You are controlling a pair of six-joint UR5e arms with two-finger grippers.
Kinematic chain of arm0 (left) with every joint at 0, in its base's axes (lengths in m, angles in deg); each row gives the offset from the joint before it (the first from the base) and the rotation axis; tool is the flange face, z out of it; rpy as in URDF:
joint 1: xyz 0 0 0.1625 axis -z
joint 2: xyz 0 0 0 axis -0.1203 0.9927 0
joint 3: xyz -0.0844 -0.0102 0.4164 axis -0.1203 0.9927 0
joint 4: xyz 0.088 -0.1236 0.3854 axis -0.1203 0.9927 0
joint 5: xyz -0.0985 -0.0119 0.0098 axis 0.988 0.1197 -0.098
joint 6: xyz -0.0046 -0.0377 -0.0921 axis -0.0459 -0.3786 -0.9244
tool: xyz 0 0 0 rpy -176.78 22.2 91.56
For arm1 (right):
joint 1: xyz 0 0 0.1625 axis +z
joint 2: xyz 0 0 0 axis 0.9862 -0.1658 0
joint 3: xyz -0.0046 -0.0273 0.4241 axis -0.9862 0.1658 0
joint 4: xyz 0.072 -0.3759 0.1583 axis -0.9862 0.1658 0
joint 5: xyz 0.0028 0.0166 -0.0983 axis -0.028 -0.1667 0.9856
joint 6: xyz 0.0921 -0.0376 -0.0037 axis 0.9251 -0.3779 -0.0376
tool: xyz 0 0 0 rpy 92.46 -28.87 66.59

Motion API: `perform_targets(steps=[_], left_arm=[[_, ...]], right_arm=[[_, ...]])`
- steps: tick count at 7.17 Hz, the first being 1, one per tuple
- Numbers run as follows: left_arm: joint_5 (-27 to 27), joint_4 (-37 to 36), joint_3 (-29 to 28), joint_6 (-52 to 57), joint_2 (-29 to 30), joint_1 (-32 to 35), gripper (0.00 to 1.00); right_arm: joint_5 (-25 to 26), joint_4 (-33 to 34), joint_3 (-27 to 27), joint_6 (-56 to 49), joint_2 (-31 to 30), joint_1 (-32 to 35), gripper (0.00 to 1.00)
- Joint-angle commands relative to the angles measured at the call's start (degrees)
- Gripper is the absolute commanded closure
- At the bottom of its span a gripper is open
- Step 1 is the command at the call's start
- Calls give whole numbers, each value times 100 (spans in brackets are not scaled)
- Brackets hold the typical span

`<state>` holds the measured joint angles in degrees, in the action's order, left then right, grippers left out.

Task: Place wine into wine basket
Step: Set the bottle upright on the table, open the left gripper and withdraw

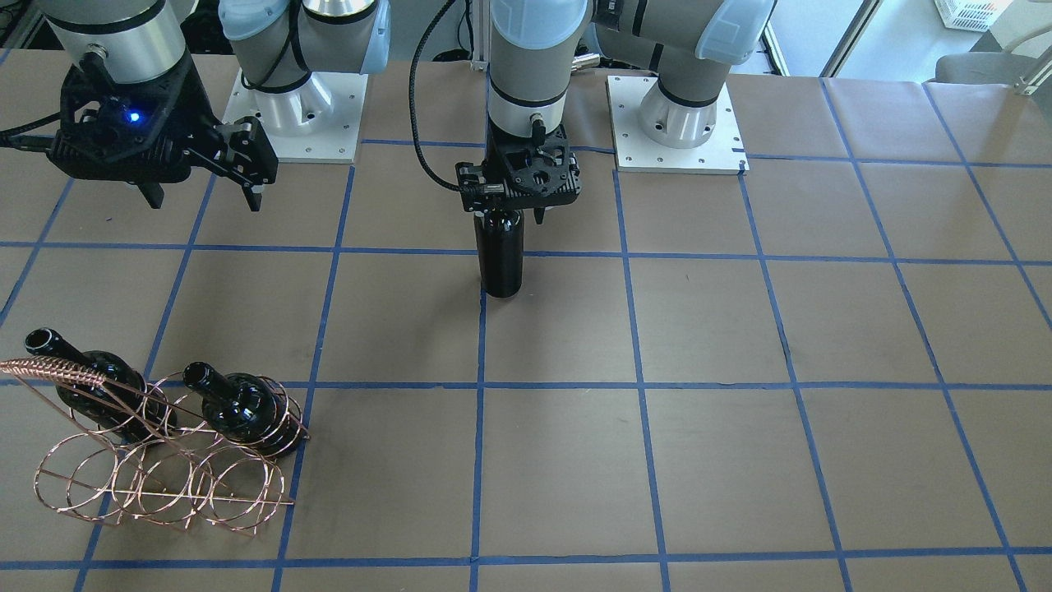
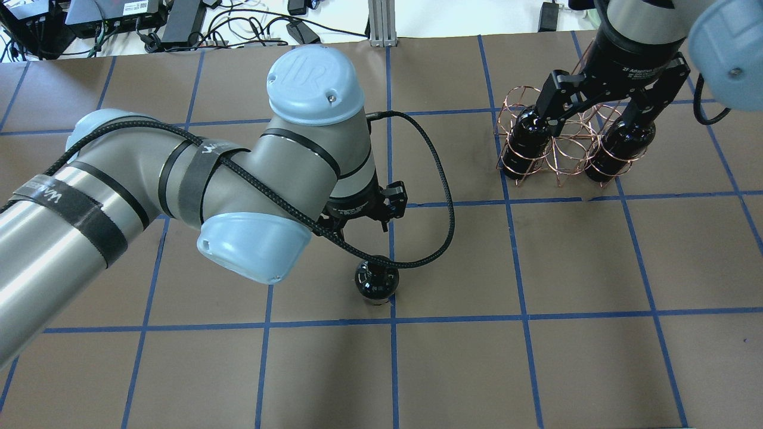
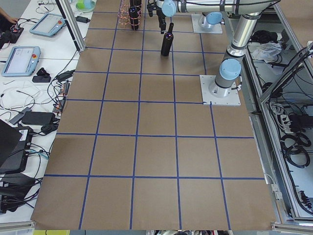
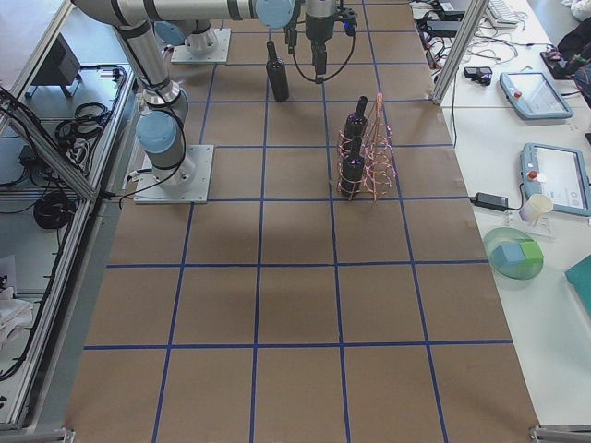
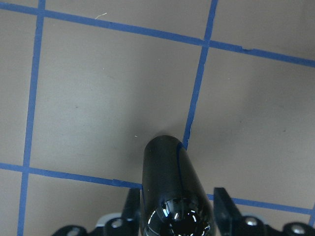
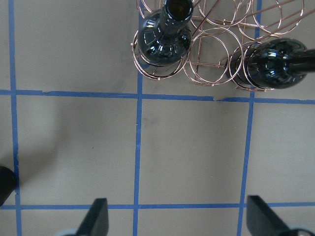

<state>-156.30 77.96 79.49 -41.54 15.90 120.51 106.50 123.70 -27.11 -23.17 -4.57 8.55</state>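
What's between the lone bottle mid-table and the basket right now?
Nothing stands there. In the front-facing view, only bare table crossed by blue tape lines separates the bottle from the basket.

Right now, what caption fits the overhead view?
Left end effector grips the wine; right end effector open near the wine basket.

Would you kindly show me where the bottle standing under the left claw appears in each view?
Front-facing: bottle upright, just above centre.
Overhead: centre, just below the arm.
Exterior left: top centre, small.
Exterior right: top, left of centre.
Left wrist: bottom centre, seen from above.
Right wrist: probably the dark sliver at the left edge.
Landmark: the basket, in every view but the left wrist.
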Motion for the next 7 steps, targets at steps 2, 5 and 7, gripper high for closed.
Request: perform_targets(steps=[2, 5, 7], left_arm=[[-12, -78, -78, 56, -41, -93, 0], [49, 1138, -1155, 2122, -190, -1659, 0], [189, 1407, -1387, 3375, -199, -2542, 0]], right_arm=[[-233, 37, 0, -19, -5, 3, 0], [-286, 272, -9, 16, 30, 12, 0], [-320, 292, 9, 60, 13, 55, 0]])
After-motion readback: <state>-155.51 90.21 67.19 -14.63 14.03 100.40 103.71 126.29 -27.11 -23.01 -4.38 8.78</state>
